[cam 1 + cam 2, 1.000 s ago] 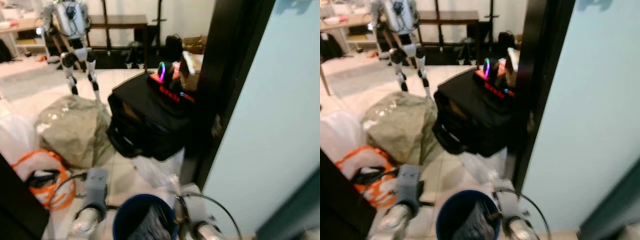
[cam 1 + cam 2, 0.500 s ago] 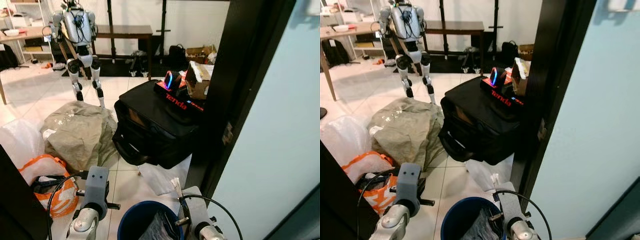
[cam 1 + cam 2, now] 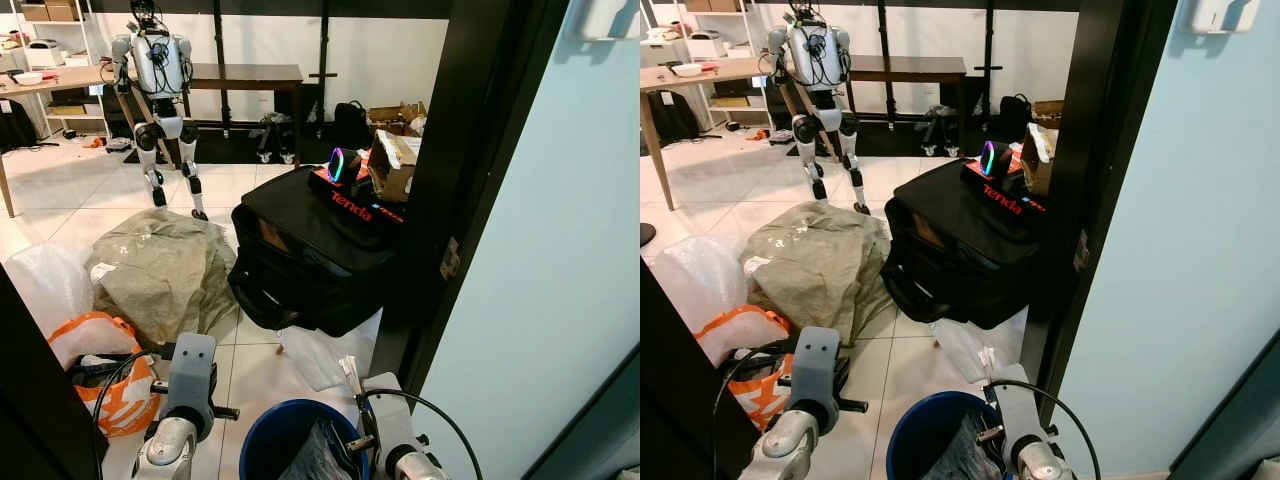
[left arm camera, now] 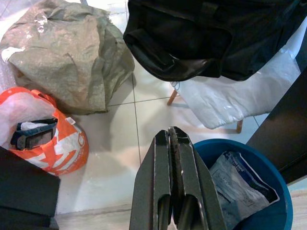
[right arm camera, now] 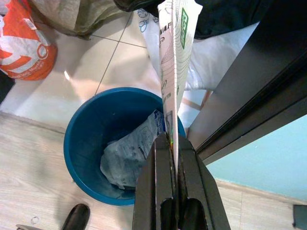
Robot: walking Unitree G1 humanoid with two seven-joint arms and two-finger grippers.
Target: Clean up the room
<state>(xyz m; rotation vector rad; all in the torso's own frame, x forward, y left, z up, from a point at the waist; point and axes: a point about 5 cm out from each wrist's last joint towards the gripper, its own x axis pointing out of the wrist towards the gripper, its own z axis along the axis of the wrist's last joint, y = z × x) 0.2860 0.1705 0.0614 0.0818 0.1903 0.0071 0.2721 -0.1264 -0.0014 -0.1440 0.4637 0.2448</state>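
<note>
Right wrist view: the right gripper (image 5: pixel 173 143) is clenched on a folded paper wrapper (image 5: pixel 173 57) above the blue bin (image 5: pixel 86 143), which holds crumpled plastic (image 5: pixel 127 155). The left gripper (image 4: pixel 171 143) is closed and empty beside the bin, with an orange bag (image 4: pixel 45 139) at lower left of that frame.

The word "Tenda" stands in red letters on a dark box (image 3: pixel 352 203) lying on top of the black bag (image 3: pixel 305 262), near its far right edge. The white-and-green wrapper (image 5: pixel 174 57) carries print; only the letters "VAP" can be read.
</note>
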